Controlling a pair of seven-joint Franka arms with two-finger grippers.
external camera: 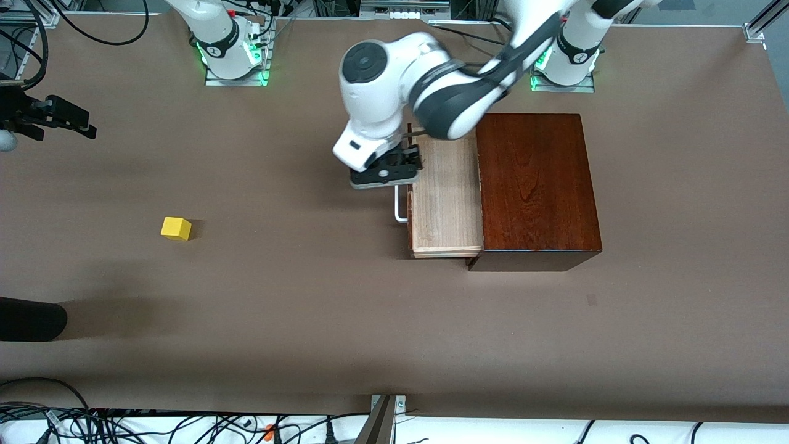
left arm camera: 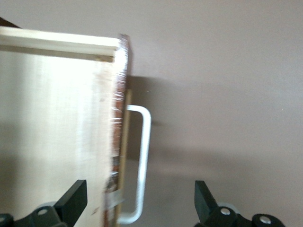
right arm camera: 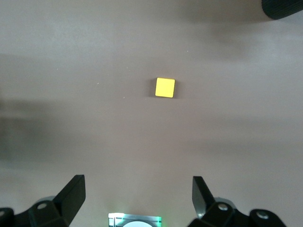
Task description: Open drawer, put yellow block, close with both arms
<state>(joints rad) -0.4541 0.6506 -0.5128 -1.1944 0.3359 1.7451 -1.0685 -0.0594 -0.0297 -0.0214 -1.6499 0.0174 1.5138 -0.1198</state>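
Observation:
The dark mahogany box point(external camera: 536, 185) stands toward the left arm's end of the table. Its drawer point(external camera: 447, 197) is pulled partly out, and the pale tray is empty. The white handle point(external camera: 400, 208) faces the right arm's end. My left gripper point(external camera: 385, 176) is open just over the drawer front; in the left wrist view point(left arm camera: 138, 201) its fingers point(left arm camera: 72, 201) straddle the drawer point(left arm camera: 57, 132) front and the handle point(left arm camera: 144, 142) without gripping. The yellow block point(external camera: 176, 228) lies on the table toward the right arm's end. My right gripper point(external camera: 71, 120) hangs open and empty high over that end, with the block point(right arm camera: 165, 87) below it point(right arm camera: 137, 196).
A black rounded object point(external camera: 28, 320) lies at the table's edge at the right arm's end, nearer the front camera than the block; it also shows in the right wrist view point(right arm camera: 284, 7). Brown table point(external camera: 296, 296) stretches between block and drawer. Cables run along the front edge.

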